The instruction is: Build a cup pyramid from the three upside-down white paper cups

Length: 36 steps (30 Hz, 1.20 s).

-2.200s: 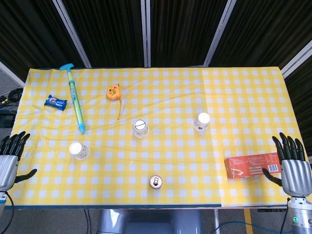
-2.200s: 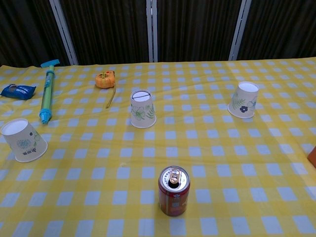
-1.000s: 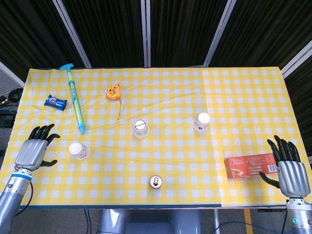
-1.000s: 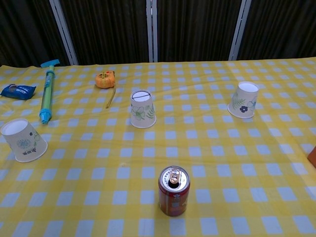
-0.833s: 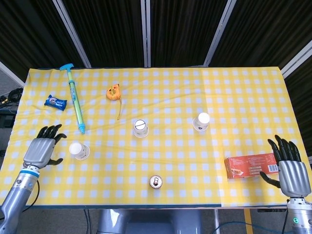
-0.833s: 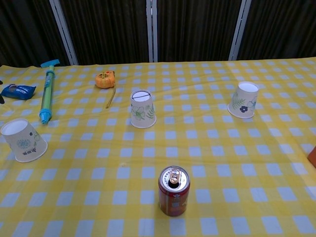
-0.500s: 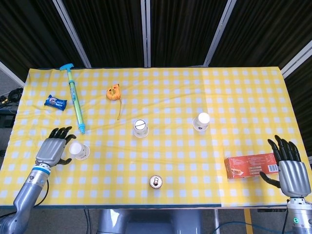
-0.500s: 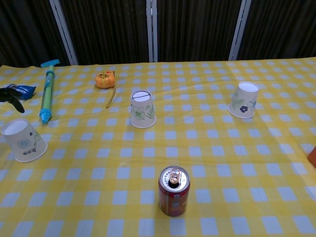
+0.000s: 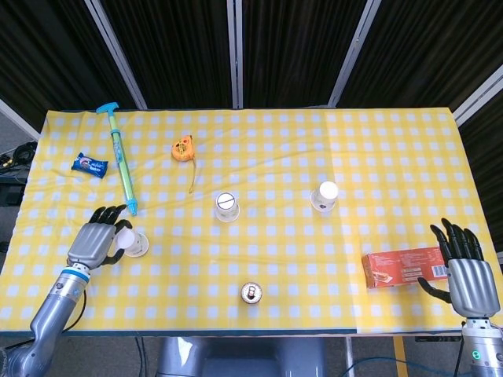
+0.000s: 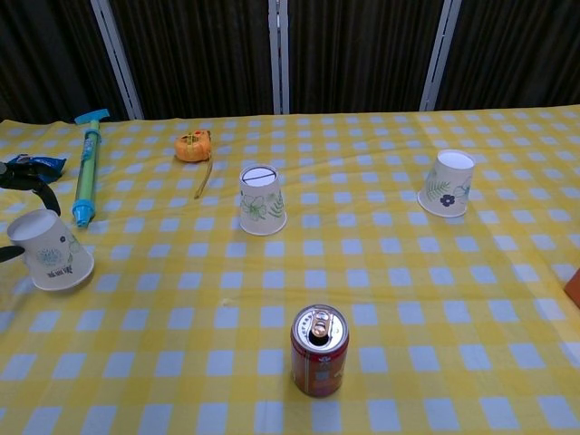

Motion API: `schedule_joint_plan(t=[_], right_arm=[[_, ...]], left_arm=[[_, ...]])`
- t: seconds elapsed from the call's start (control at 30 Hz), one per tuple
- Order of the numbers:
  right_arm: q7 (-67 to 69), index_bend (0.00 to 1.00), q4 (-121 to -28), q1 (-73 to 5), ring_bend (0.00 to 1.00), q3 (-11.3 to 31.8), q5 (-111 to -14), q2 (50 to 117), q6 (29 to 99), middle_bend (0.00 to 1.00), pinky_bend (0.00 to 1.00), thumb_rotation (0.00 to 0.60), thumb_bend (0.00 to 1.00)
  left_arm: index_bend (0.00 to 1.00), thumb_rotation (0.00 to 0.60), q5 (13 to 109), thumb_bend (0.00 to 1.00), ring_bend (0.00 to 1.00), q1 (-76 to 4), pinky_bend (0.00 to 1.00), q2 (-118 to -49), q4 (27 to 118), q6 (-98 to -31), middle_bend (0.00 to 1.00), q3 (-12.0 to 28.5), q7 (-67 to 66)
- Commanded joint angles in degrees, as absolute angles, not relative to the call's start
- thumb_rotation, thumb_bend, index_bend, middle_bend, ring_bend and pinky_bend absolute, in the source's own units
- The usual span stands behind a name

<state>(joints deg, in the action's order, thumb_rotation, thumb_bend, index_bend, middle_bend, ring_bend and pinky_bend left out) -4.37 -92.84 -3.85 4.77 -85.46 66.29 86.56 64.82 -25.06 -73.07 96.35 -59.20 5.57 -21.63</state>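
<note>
Item 1, left cup (image 9: 132, 244): white paper cup with a green print, upside down, near the table's left edge, toward the front. In the chest view it leans, base tipped toward the left edge. The left hand (image 9: 94, 240) is against its left side, fingers (image 10: 25, 175) curling over the back of it and the thumb showing at its front; the hand appears to grip the cup, though how firmly cannot be told.

Item 2, middle cup (image 9: 226, 206): same type, upside down and upright, near the centre of the table, well apart from the left cup.

Item 3, right cup (image 9: 325, 195): same type, upside down, right of centre, well apart from the middle cup.

Item 4, right hand (image 9: 465, 267): at the table's right edge near the front corner, holding nothing, fingers straight and apart. It lies just beside the right end of the red box (image 9: 402, 266).

Item 5, soda can (image 10: 318, 350): red, upright, near the front edge at the middle, in front of the middle cup.

Item 6, blue-green syringe toy (image 9: 120, 158): lies lengthwise near the back-left corner.

Item 7, blue snack packet (image 9: 89, 164): near the left edge, left of the syringe toy.

Item 8, orange tape measure (image 9: 182, 148): behind the middle cup, toward the back edge, tape trailing forward.

Carrier: table with yellow-and-white checked cloth (image 9: 377, 149).
</note>
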Motion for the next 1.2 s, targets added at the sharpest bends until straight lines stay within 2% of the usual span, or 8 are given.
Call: schedule_joint_plan(t=[0.03, 0.17, 0.3, 0.53, 0.93, 1.2], right_arm=[[-4.14, 0.12, -92.81, -3.88, 0.00, 4.77, -85.40, 66.27, 86.45, 0.00, 0.00, 0.600, 0.04], [-3.72, 0.12, -92.54, -3.92, 0.00, 4.90, -85.30, 66.24, 86.44, 0.00, 0.00, 0.600, 0.04], [-2.58, 0.12, -91.99, -4.18, 0.00, 5.02, -84.71, 66.24, 85.61, 0.00, 0.00, 0.600, 0.04], [-1.67, 0.12, -90.89, -4.83, 0.00, 5.23, -83.27, 66.59, 83.62, 0.00, 0.00, 0.600, 0.04], [0.90, 0.12, -89.28, -5.23, 0.00, 6.35, -80.43, 66.40, 81.98, 0.00, 0.00, 0.600, 0.04], [3.23, 0.12, -88.59, -5.33, 0.00, 6.85, -78.90, 65.88, 80.79, 0.00, 0.00, 0.600, 0.04]], left_arm=[[0.35, 0.600, 66.44, 0.41, 0.00, -25.22, 0.00, -71.68, 98.79, -60.86, 0.00, 6.01, -21.14], [0.35, 0.600, 66.30, 0.41, 0.00, -26.71, 0.00, -71.56, 100.52, -61.71, 0.00, 7.76, -22.14], [0.34, 0.600, 63.46, 0.41, 0.00, -31.10, 0.00, -75.04, 98.39, -61.11, 0.00, 11.52, -25.80], [0.33, 0.600, 58.41, 0.41, 0.00, -36.44, 0.00, -79.77, 92.65, -58.32, 0.00, 14.13, -29.16], [0.34, 0.600, 52.74, 0.41, 0.00, -44.43, 0.00, -87.94, 83.46, -53.91, 0.00, 15.91, -30.59], [0.33, 0.600, 50.94, 0.41, 0.00, -48.38, 0.00, -92.92, 79.03, -52.07, 0.00, 15.52, -31.40]])
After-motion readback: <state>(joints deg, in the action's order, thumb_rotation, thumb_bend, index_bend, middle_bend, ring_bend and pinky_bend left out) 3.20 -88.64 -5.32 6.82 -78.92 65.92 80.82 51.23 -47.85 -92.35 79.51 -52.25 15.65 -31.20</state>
